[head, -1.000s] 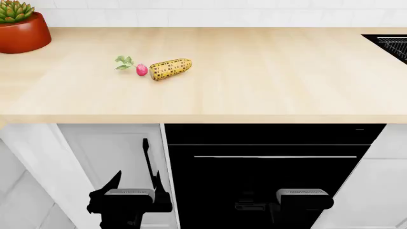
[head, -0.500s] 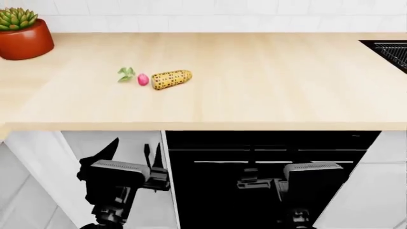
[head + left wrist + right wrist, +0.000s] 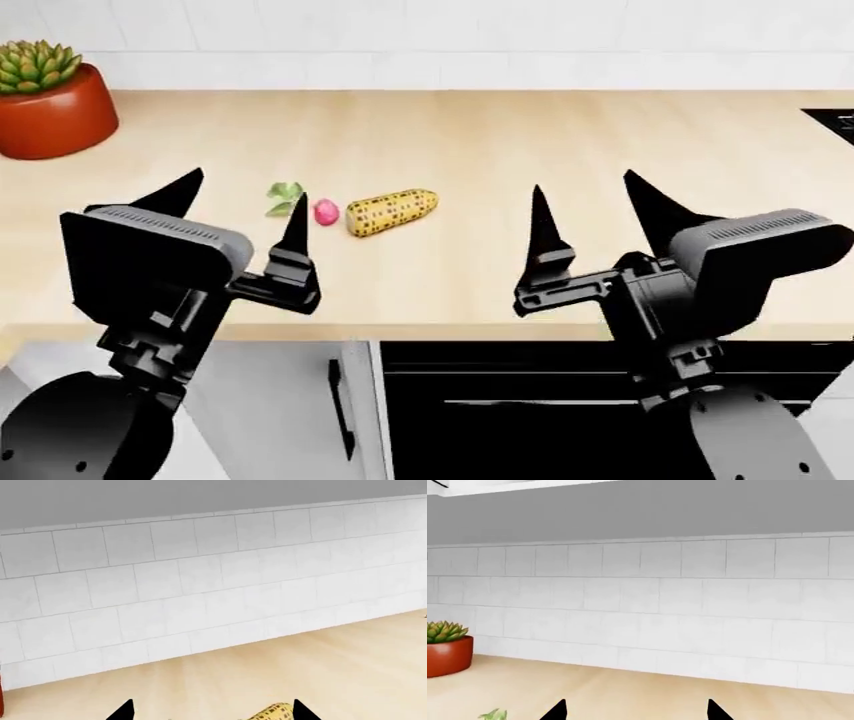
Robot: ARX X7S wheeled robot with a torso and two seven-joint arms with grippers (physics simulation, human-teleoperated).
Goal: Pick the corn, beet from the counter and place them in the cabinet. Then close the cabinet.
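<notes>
The yellow corn (image 3: 391, 211) lies on the beige counter (image 3: 467, 140), left of centre. The pink beet (image 3: 324, 211) with its green leaves (image 3: 283, 197) lies just left of the cob. My left gripper (image 3: 238, 212) is open and empty, raised over the counter's front part, near and left of the beet. My right gripper (image 3: 597, 214) is open and empty, to the right of the corn. In the left wrist view the cob's tip (image 3: 275, 713) shows between the fingertips. In the right wrist view only the beet's leaves (image 3: 494, 714) show. The cabinet above shows at the top of both wrist views.
A spiky green succulent in a red pot (image 3: 51, 100) stands at the counter's back left; it also shows in the right wrist view (image 3: 447, 650). A white tiled wall (image 3: 200, 600) runs behind the counter. A white cabinet door (image 3: 287, 400) and a black oven (image 3: 534, 400) sit below the counter.
Both arms have risen from below the counter's edge to above it, jaws open. The head view has shifted, so the corn and beet sit lower in the picture.
</notes>
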